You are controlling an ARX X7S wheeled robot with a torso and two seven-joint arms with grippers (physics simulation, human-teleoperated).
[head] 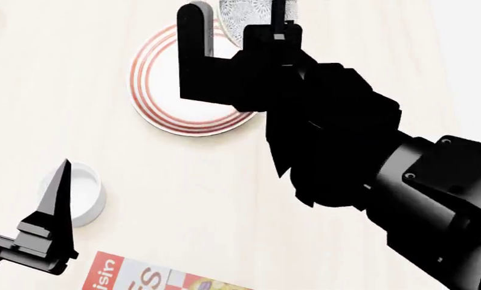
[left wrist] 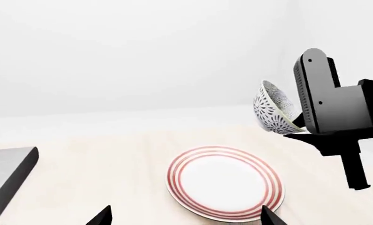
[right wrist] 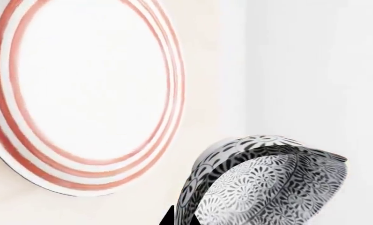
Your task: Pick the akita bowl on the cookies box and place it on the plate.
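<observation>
My right gripper [right wrist: 186,218] is shut on the rim of the akita bowl [right wrist: 268,187], a speckled dark floral bowl. The bowl [left wrist: 272,110] hangs tilted in the air, above and just past the far right edge of the plate [left wrist: 225,183]. The plate [head: 170,90] is white with red rings, lies flat on the table and has nothing on it. In the head view the bowl [head: 252,15] shows at the top, partly behind the right arm. A corner of the red-and-white cookies box [head: 139,279] shows at the bottom edge. My left gripper [left wrist: 186,218] is open and holds nothing, on the near side of the plate.
A small plain white cup [head: 83,192] stands on the light wooden table between the plate and the cookies box, beside a left fingertip [head: 57,199]. A dark grey slab [left wrist: 8,176] lies at the table's edge in the left wrist view. A white wall stands behind the table.
</observation>
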